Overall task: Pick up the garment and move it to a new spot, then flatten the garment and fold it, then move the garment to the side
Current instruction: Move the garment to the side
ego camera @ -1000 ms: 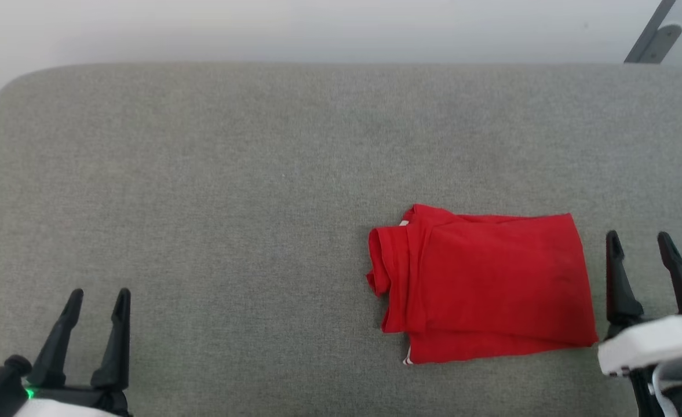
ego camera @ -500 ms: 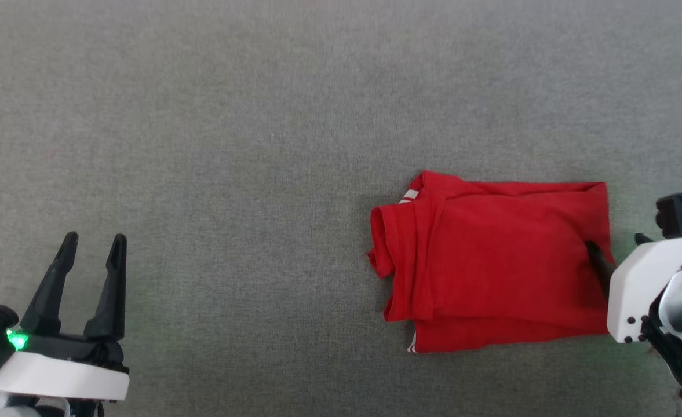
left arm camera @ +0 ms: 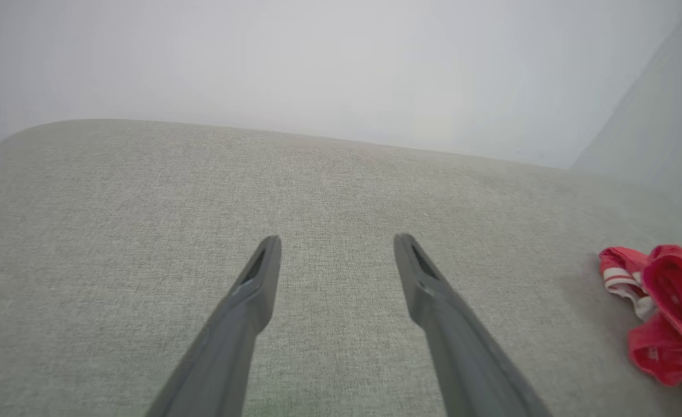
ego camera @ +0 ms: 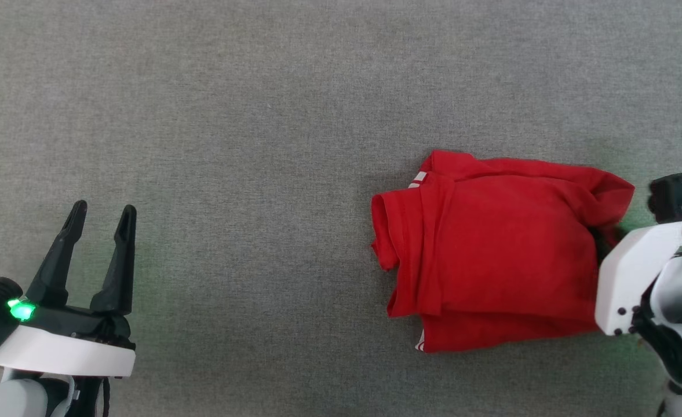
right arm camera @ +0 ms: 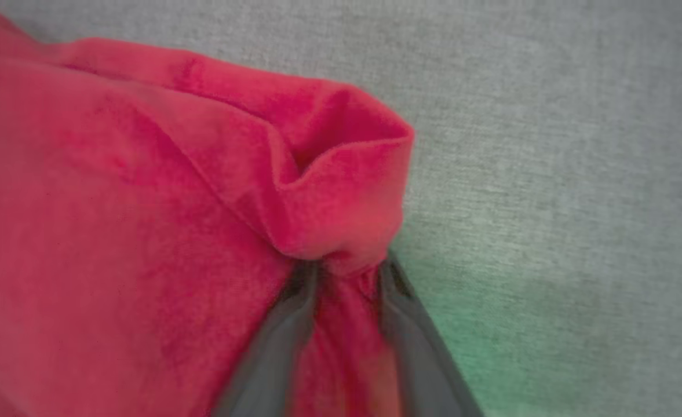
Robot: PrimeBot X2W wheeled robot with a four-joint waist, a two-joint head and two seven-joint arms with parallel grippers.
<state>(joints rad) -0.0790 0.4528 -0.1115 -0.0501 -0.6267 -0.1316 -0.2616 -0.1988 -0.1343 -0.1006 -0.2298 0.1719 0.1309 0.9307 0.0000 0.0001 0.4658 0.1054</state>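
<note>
Folded red garment (ego camera: pixel 491 249) lies on the grey cushion (ego camera: pixel 248 127), white-striped trim (ego camera: pixel 419 178) peeking at its left edge; right gripper (right arm camera: pixel 346 269) pinches its bunched right edge; left gripper (ego camera: pixel 104 209) stands spread, well apart.

One garment (ego camera: pixel 491 255), one cushion (ego camera: pixel 259 116), one left hand (ego camera: pixel 103 207), one right hand (right arm camera: pixel 349 265).

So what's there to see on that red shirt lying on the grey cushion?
The garment is a red T-shirt of soft knit-looking cloth, folded into a rough rectangle with layered edges. White-and-red striped trim peeks out at its left corners. It lies on the grey fabric surface, right of centre in the head view. Its right edge is bunched and raised where the right gripper pinches a fold between its two fingers.
</note>
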